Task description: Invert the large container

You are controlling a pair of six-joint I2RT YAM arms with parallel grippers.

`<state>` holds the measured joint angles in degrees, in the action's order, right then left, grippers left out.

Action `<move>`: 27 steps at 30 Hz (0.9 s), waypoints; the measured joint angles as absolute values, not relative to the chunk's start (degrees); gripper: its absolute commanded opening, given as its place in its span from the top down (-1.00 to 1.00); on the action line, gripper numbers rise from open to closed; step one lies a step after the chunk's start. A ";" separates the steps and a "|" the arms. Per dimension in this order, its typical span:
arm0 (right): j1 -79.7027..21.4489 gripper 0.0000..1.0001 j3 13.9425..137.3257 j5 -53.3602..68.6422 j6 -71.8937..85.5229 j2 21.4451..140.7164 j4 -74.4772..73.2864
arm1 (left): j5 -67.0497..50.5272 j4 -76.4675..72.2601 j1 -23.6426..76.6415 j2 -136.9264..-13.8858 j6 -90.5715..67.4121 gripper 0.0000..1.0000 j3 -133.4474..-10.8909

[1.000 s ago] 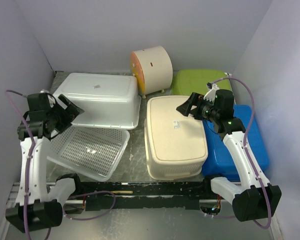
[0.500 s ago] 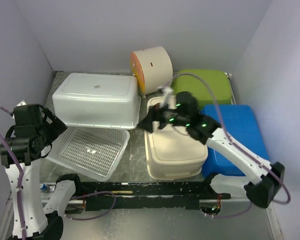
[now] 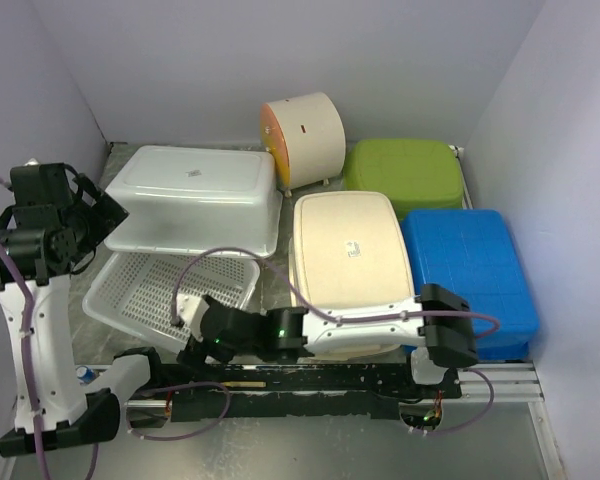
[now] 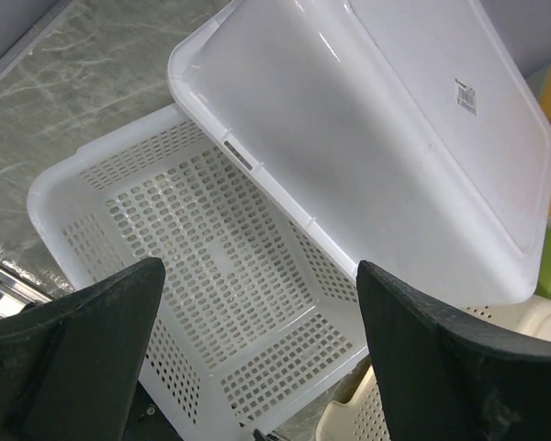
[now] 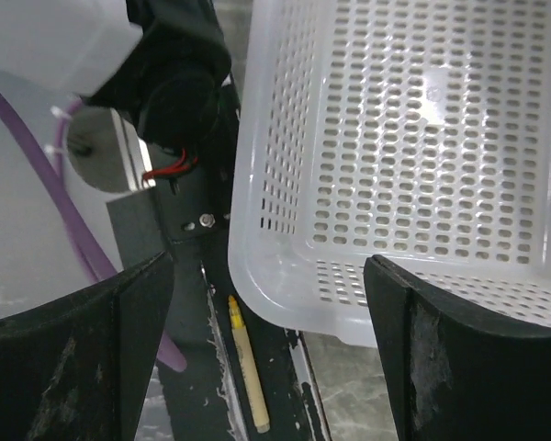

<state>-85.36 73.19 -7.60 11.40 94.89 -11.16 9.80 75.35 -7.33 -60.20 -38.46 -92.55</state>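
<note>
Seemingly the flip is not yet made: the solid white tub is seen base-up at the rear left, its near rim overlapping the perforated basket [image 3: 175, 300], which is still open side up. The left gripper [image 4: 257, 303] and right gripper [image 5: 262, 303] are both held apart and empty, so a grasp of the basket's near edge by the right one is judged to be called for, to turn it over.

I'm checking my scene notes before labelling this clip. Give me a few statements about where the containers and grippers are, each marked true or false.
1. The perforated white basket lies open side up. True.
2. The right gripper is clamped on the cream container. False: it is open and empty, by the basket's near edge.
3. The solid white tub lies bottom up, its rim overhanging the basket's far side. True.
4. The blue container sits left of the basket. False: it is at the far right, beside the cream container.
5. The left gripper is open and holds nothing. True.
</note>
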 measured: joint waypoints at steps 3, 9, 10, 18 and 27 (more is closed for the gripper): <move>-87.53 -0.69 73.25 -9.93 9.23 98.65 -10.26 | 10.04 75.75 -7.33 -57.80 -39.00 -0.93 -92.05; -87.55 -0.60 74.08 -13.80 6.90 103.50 -7.05 | 10.87 76.07 -7.33 -56.99 -38.98 -0.93 -93.21; -87.48 -0.57 74.54 -14.26 6.76 104.62 -6.66 | 10.90 76.09 -7.33 -56.99 -38.96 -0.92 -93.19; -87.59 0.85 78.54 -15.57 5.32 113.01 -5.69 | 10.94 75.61 -7.33 -56.75 -38.94 -0.92 -90.04; -85.34 1.00 79.46 -11.68 2.35 105.45 -12.73 | 10.20 75.77 -7.33 -56.99 -38.50 -0.92 -92.36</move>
